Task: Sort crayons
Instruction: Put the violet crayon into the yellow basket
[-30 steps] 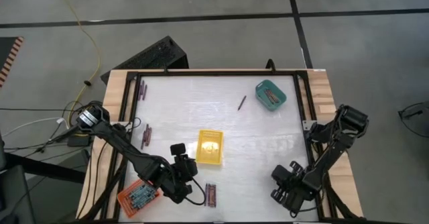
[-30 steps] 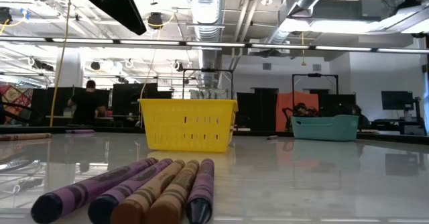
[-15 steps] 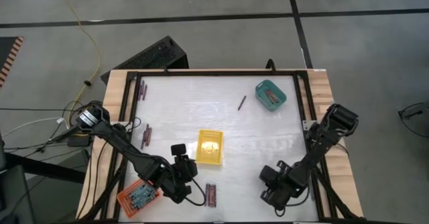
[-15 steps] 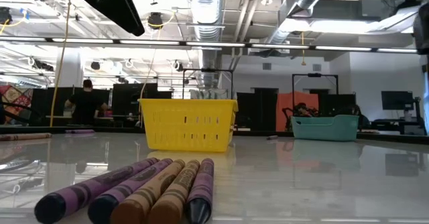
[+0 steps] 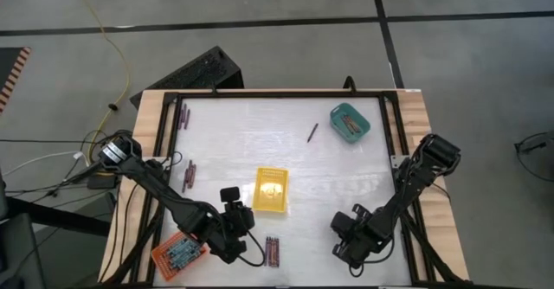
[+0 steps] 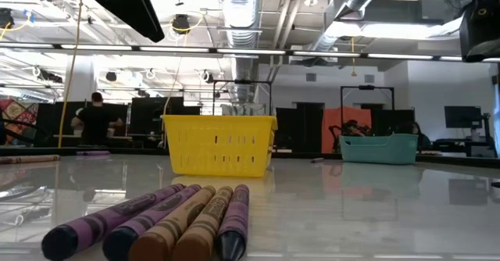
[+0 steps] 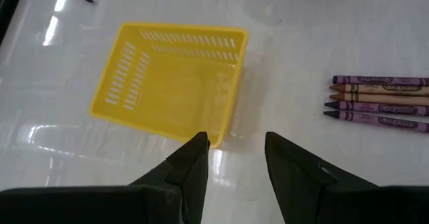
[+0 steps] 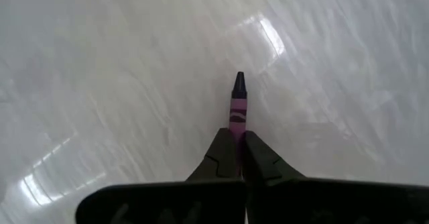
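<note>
By the near edge of the white table (image 5: 329,185), the right gripper (image 8: 235,147) hung toward the right corner, fingers pinched tight on 1 purple crayon (image 8: 238,108) whose tip stuck out ahead. The left gripper (image 7: 234,158) hovered by the same edge toward the left corner, fingers parted and empty, beside 5 crayons (image 5: 272,251) lying in a row. An orange tray (image 5: 177,253) sat at the near-left corner. A yellow tray (image 5: 271,190) stood mid-table. Farther off lay a lone crayon (image 5: 312,132), then a teal tray (image 5: 350,123) near the far-right corner.
</note>
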Controlling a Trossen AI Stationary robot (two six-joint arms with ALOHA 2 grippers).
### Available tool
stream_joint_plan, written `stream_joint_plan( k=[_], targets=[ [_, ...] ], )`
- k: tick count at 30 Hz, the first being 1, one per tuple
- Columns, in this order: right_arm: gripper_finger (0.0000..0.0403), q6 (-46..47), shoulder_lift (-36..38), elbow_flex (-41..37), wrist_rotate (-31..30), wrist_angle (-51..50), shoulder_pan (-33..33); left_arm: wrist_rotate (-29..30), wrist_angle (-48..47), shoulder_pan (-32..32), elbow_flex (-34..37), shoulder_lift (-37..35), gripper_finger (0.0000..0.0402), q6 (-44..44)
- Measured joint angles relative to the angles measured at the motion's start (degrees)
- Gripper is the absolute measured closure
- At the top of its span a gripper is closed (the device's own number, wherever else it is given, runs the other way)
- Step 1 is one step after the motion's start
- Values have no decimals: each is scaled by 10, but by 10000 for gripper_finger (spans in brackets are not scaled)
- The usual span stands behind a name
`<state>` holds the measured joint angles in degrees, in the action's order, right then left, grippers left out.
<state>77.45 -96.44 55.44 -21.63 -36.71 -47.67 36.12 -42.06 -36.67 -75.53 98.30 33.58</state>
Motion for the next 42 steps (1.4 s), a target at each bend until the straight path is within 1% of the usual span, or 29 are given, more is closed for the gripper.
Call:
stream_joint_plan(
  k=[22, 32, 42],
  targets=[
    [402, -15, 1, 0, -9, 0, 3, 0, 0, 0, 0, 0, 265, 0],
    [402, -55, 1, 0, -10, 10, 24, -13, 0, 0, 0, 0, 265, 1],
    [402, -90, 1, 0, -10, 14, 41, -14, 0, 0, 0, 0, 265, 3]
  ],
)
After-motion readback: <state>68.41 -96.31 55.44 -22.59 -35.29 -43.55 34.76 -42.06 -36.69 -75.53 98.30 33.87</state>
